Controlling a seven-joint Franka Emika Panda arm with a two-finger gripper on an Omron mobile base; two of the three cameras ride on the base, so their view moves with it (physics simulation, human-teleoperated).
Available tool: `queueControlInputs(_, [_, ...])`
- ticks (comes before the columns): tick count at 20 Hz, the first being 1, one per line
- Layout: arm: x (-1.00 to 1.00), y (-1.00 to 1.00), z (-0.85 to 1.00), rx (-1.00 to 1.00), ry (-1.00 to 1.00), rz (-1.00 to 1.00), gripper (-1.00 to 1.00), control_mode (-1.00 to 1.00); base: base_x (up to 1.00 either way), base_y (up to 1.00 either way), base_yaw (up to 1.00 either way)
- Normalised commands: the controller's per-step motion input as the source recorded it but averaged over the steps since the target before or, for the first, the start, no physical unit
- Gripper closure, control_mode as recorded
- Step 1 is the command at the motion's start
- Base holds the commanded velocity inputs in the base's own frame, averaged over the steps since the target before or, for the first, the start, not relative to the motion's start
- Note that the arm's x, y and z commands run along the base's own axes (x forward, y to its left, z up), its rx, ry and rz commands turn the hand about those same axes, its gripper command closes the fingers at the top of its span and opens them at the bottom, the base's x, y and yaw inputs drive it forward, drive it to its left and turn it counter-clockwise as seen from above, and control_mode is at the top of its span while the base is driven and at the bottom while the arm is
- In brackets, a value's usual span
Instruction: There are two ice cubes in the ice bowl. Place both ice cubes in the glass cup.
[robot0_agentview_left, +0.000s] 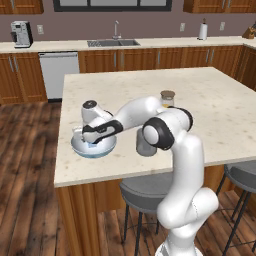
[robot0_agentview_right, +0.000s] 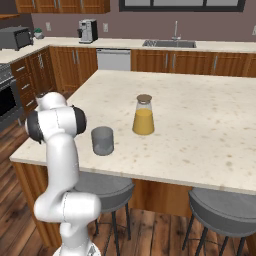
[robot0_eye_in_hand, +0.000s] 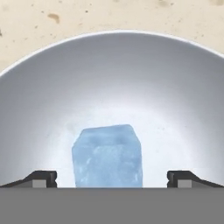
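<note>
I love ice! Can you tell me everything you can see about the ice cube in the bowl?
The ice cube is a pale-blue, see-through chunk with slightly uneven, cloudy faces. It sits on the bottom of the ice bowl, near the middle of its smooth whitish inside. The open gripper hangs right over it, one dark fingertip on each side, not touching it. From the left base view, a bit of blue peeks out under the hand. I can make out just one cube here.

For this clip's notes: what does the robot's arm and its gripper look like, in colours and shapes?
The arm is built of glossy white, rounded tubular links with dark, nearly black round caps at the joints. No cables show. The gripper ends in two small dark, blocky finger tips with stepped grey faces.
</note>
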Motion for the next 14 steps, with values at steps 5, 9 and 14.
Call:
queueControlInputs(5, [0.10, 0.09, -0.05, 0.00, 0.00, 0.00, -1.00, -1.00, 0.00, 0.00, 0.00])
queueControlInputs(9, [0.00, 0.01, -0.14, -0.01, 0.00, 0.00, -1.00, -1.00, 0.00, 0.00, 0.00])
queueControlInputs(14, [0.00, 0.00, -0.20, -0.03, 0.00, 0.00, -1.00, -1.00, 0.00, 0.00, 0.00])
